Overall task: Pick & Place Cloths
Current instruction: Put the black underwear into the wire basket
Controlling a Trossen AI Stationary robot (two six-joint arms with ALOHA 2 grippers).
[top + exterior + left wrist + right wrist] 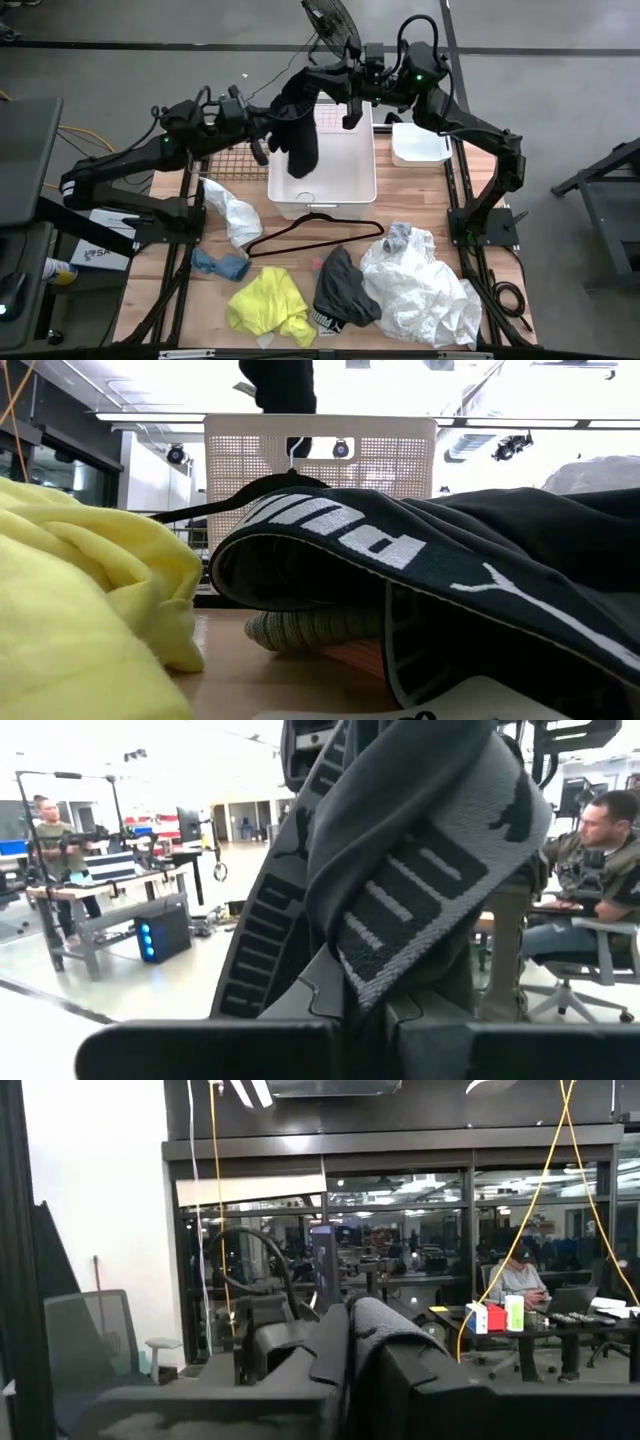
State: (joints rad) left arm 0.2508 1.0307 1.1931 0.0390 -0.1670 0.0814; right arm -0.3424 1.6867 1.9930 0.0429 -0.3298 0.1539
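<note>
While high view shows black cloth (297,128) over basket (345,180), low hides grip.

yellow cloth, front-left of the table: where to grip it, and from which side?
Judging by the high view, take the yellow cloth at the raised crumple near its middle, coming straight down. It lies bunched and loose on the table, so a fold ridge gives the jaws fabric to pinch; its flat edges would not. It is nearest the left arm.
</note>
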